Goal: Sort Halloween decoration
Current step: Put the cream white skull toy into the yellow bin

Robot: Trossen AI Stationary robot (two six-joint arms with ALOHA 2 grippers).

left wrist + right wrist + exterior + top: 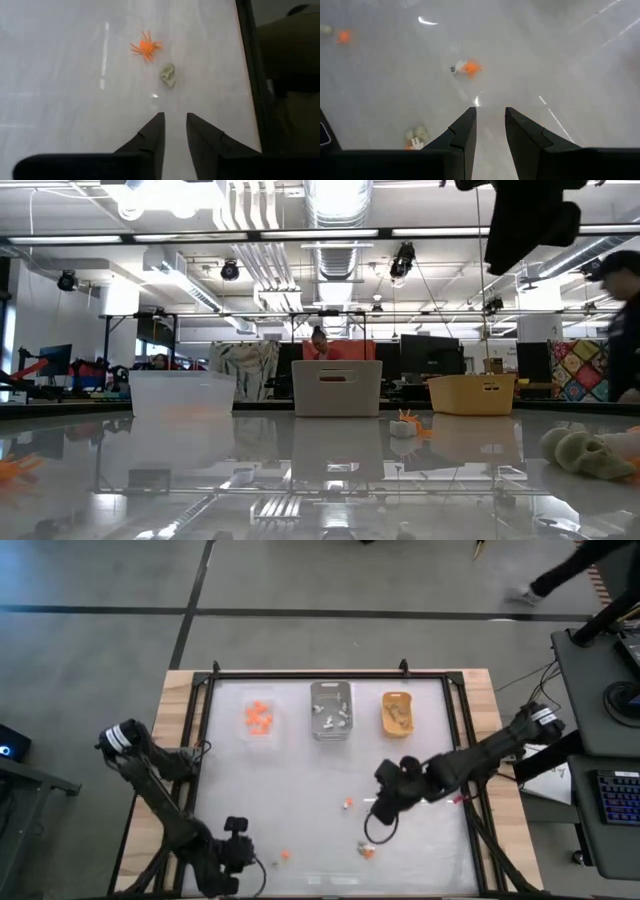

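Loose Halloween decorations lie on the white tabletop: an orange spider (146,47) (285,856) with a pale tan skull (168,75) beside it, an orange-and-white trinket (466,67) (347,803), and a tan-and-orange cluster (415,137) (367,850). My left gripper (174,127) (235,850) hovers near the table's near edge, left of the spider and skull, slanting down, open and empty. My right gripper (490,125) (385,802) hangs over the table's middle right, short of the orange-and-white trinket, open and empty.
Along the far side stand a clear tray (260,720) with orange pieces, a grey tray (331,710) with pale pieces and an orange-yellow tray (397,713) with tan pieces. A black frame (455,740) borders the tabletop. A person walks past at the far right (560,575).
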